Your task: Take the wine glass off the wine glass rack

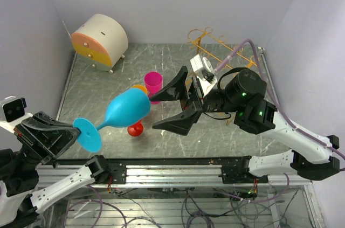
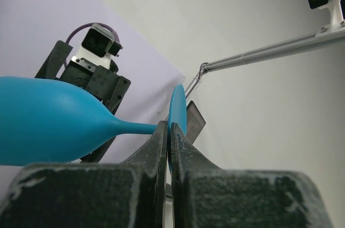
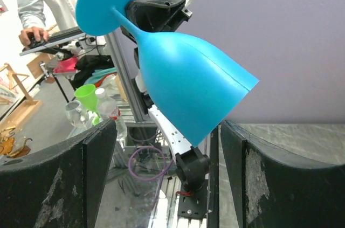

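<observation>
Two grippers: one clenched and one spread wide, facing each other over the near part of the table (image 1: pixel 86 88).
left gripper (image 2: pixel 168 129): its fingers are pressed together on the flat round foot of the wine glass (image 1: pixel 127 108), pinching the disc edge-on. It sits at the near left corner.
right gripper (image 1: pixel 157 112): released, with both black fingers wide apart and pointing left toward the glass.
wine glass: opaque blue, tilted in the air, its mouth lower than its foot. The foot is to the left, the stem runs right, and the mouth of the bowl faces the right gripper. The rim lies at the tips of the open fingers. The right wrist view shows a gap between the bowl and each finger, thinner on one side.
wine glass rack (image 1: pixel 205 38): thin gold wire with scroll ends, standing at the far right of the table and partly hidden behind the right wrist. The glass is off its rails and well apart from it.
pink cup (image 1: pixel 153 83): upright on the table just behind the bowl.
orange cup (image 1: pixel 140 88): beside the pink cup, mostly hidden by the bowl.
red piece (image 1: pixel 135 129): small and round, on the table under the bowl.
drawer box (image 1: pixel 99 41): round, cream with an orange front, in the far left corner.
</observation>
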Robot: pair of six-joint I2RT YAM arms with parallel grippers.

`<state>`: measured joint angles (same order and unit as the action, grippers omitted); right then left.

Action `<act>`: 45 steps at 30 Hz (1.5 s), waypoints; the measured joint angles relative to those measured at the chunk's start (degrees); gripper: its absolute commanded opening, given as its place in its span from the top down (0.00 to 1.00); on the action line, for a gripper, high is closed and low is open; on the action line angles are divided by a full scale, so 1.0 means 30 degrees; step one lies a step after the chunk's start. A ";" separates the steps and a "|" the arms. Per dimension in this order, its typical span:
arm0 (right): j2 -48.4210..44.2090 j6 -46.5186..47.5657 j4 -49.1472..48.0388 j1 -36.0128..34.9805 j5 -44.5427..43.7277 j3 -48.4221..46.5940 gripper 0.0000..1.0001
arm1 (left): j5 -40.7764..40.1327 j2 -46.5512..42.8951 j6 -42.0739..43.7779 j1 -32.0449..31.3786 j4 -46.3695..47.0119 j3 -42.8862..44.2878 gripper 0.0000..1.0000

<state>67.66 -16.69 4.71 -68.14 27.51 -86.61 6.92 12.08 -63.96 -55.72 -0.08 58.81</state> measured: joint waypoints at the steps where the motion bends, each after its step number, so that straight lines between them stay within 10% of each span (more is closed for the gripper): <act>1: 0.0066 0.0007 -0.0233 0.0066 0.0299 0.0007 0.23 | 0.0146 -0.0015 -0.0058 0.0000 0.0197 -0.0058 0.93; 30: 0.1785 -0.2368 -0.5778 0.0568 0.5093 0.0648 0.39 | 0.2084 -0.0503 -0.0175 0.0000 0.3628 -0.1348 0.93; 38: 0.1778 -0.2769 -0.6433 0.0605 0.5442 0.0714 1.00 | 0.2237 -0.0335 -0.0408 0.0000 0.4189 -0.1698 0.93; 41: 0.1588 -0.3067 -0.6484 0.0554 0.5982 0.1005 1.00 | 0.2149 -0.0328 -0.0379 0.0000 0.4197 -0.1654 0.92; 45: 0.0874 -0.2907 -0.6171 0.0444 0.6033 0.1297 1.00 | 0.1413 -0.0335 0.0248 0.0000 0.2324 -0.1071 0.57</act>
<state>70.28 -25.41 -13.80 -66.81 45.60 -82.72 11.16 11.07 -63.22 -55.72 6.90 55.59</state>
